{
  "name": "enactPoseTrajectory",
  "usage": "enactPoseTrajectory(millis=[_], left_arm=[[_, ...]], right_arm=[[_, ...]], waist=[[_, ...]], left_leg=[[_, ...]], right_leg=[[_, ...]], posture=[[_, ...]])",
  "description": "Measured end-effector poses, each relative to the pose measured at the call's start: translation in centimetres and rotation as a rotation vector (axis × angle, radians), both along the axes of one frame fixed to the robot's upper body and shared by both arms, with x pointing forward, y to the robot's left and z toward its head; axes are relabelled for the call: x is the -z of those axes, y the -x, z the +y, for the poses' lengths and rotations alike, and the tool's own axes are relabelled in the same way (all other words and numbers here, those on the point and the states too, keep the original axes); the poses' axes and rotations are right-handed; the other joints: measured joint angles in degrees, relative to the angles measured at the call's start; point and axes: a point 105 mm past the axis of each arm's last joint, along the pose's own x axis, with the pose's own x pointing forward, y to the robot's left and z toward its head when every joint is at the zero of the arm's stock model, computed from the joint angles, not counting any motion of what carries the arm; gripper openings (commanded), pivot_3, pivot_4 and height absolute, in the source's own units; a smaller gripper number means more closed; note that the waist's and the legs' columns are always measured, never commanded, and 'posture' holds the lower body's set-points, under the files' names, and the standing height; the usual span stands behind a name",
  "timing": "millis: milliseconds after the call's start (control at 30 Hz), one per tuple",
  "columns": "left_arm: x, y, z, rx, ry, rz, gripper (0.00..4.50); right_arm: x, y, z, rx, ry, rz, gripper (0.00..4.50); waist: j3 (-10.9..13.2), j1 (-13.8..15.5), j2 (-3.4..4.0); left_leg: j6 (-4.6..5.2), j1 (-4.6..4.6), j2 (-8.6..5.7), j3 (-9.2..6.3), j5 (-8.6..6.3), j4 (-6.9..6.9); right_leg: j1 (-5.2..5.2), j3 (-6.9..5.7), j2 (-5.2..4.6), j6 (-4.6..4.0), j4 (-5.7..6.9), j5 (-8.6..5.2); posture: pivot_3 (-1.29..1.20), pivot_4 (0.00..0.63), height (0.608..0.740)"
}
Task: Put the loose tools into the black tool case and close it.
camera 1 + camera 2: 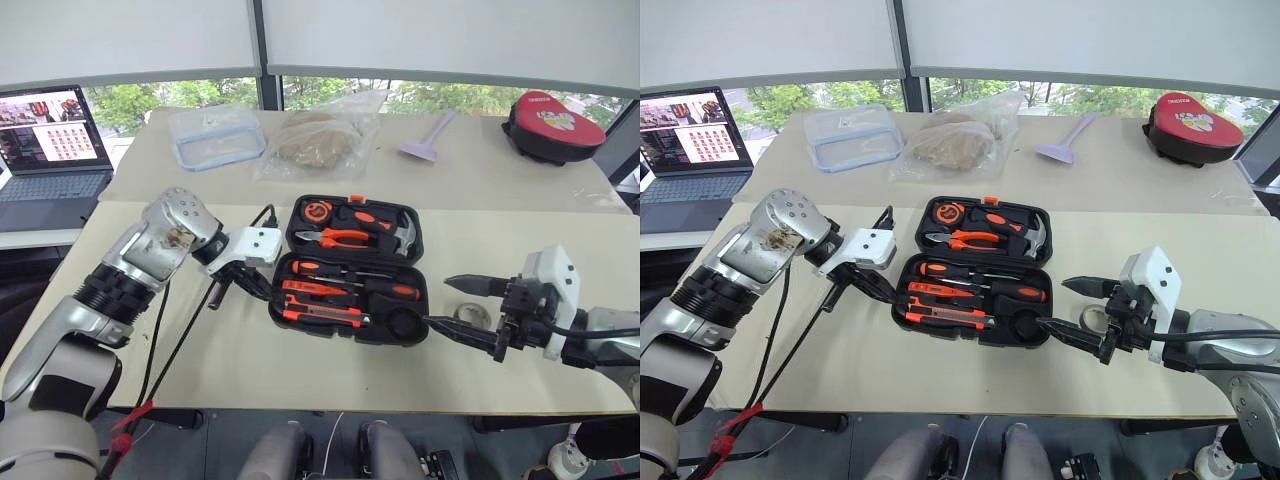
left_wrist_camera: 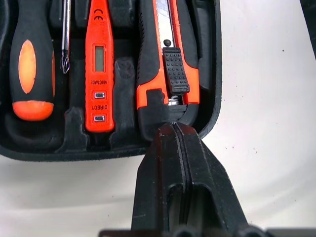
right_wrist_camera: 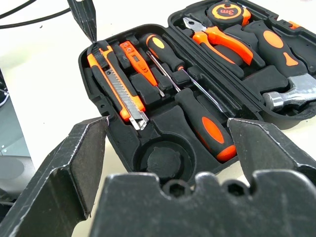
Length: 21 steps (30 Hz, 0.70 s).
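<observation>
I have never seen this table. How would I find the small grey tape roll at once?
Start from the open black tool case in the middle of the near table. Look just past its end on the robot's right, where the open right claw hovers. The tape roll lies flat on the tabletop between the claw's fingers: a small grey ring, the one loose tool outside the case.

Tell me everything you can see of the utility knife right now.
The utility knife has a black-and-orange body, looking like plastic, with a ribbed black slider and a strip of segmented steel blade showing along it. It lies flat in its moulded recess at the front edge of the open black tool case, next to the slim all-orange screwdriver. The shut left gripper has its fingertips right at the knife's butt end; whether they actually touch it I cannot tell.
</observation>
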Motion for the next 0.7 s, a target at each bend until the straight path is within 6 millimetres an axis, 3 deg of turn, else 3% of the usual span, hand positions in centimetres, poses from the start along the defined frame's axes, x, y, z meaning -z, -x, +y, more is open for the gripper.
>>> enactPoseTrajectory(millis=[700], left_arm=[[1.3,0.2,-2.4,0.076,0.002,-0.087,0.03]], right_arm=[[-0.1,-0.2,0.0,0.012,0.001,-0.009,4.50]], waist=[[-0.4,0.3,0.51]], left_leg=[[0.10,0.41,0.00,0.02,-0.06,-0.07]], right_leg=[[0.33,0.02,-0.04,0.02,-0.11,-0.01]], posture=[[0.00,0.150,0.722]])
